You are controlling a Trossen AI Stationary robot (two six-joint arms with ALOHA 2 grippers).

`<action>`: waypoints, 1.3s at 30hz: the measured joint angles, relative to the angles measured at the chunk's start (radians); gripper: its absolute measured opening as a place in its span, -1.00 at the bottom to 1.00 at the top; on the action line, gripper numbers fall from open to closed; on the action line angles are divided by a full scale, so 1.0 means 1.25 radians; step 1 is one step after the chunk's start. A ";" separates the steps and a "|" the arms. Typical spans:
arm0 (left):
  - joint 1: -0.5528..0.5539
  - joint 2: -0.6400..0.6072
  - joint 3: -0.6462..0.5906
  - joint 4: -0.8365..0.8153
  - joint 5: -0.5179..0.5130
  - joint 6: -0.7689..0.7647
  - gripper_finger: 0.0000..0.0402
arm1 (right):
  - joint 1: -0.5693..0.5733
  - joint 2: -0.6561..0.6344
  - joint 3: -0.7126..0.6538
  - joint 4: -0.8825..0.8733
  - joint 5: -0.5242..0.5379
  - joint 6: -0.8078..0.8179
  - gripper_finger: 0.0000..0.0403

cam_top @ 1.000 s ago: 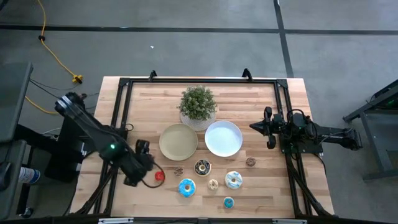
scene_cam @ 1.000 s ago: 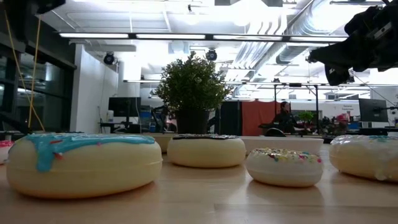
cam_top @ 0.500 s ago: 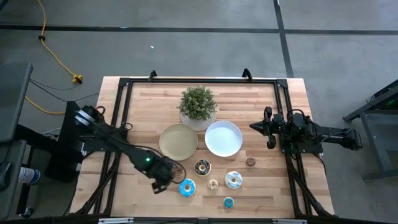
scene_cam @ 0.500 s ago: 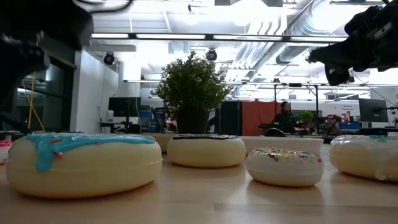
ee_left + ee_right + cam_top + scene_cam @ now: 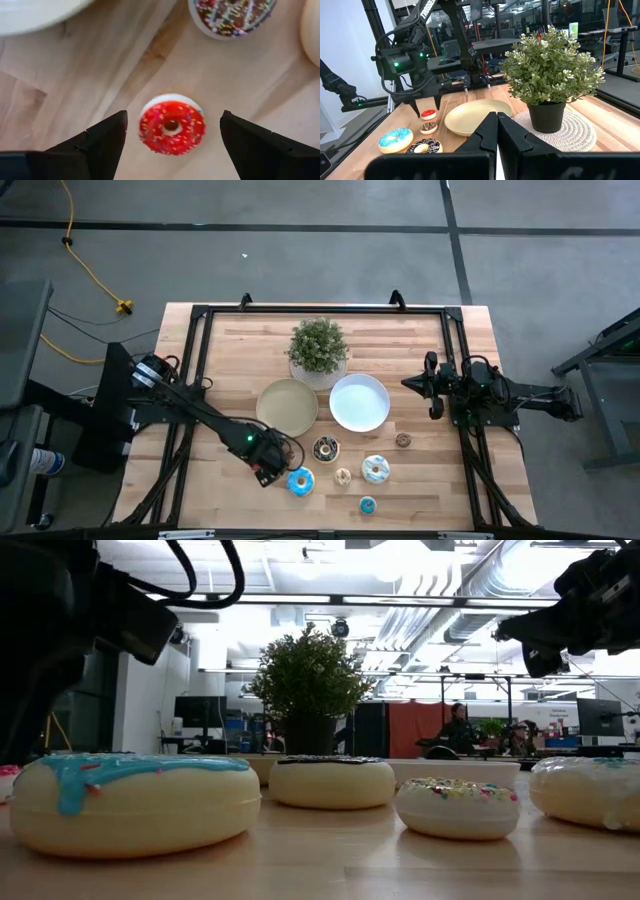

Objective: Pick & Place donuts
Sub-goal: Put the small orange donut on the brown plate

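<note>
A small red-iced donut (image 5: 171, 125) lies flat on the wooden table (image 5: 230, 340). My left gripper (image 5: 173, 118) points straight down over it, open, with one finger on each side and a gap to both. The right wrist view shows that gripper (image 5: 426, 107) low over the red donut (image 5: 428, 114). In the high view the gripper (image 5: 267, 467) hides this donut. Other donuts lie nearby: a blue-iced one (image 5: 300, 481), a chocolate one (image 5: 326, 449) and a small tan one (image 5: 343, 476). My right gripper (image 5: 418, 384) waits, shut, at the table's right.
A tan plate (image 5: 287, 408) and a white plate (image 5: 360, 402) sit mid-table, with a potted plant (image 5: 318, 348) behind them. More donuts lie to the right: a white-and-blue one (image 5: 376, 469), a small brown one (image 5: 403, 440) and a small blue one (image 5: 368, 505). A black frame (image 5: 200, 340) edges the table.
My left gripper has moved toward the table's right edge and come down over the red donut, rolling about its own axis on the way. It has stayed open. The donuts have not moved.
</note>
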State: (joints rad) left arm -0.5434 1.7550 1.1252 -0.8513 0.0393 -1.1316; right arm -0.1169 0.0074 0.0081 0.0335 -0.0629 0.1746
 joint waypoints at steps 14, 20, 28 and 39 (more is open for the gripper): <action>0.000 0.000 0.000 -0.017 -0.004 0.062 0.53 | 0.000 0.000 0.000 0.000 0.000 0.000 -1.00; -0.006 0.000 0.000 -0.016 -0.004 0.116 0.53 | 0.000 0.000 0.000 0.000 0.000 0.000 -1.00; -0.011 0.000 0.000 -0.015 -0.010 0.199 0.53 | 0.000 0.000 0.000 0.000 0.000 0.000 -1.00; -0.012 0.002 -0.001 -0.009 -0.004 0.235 0.53 | 0.000 0.000 0.000 0.000 0.000 0.000 -1.00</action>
State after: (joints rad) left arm -0.5587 1.7579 1.1244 -0.8626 0.0341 -0.8378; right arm -0.1169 0.0074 0.0081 0.0337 -0.0626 0.1749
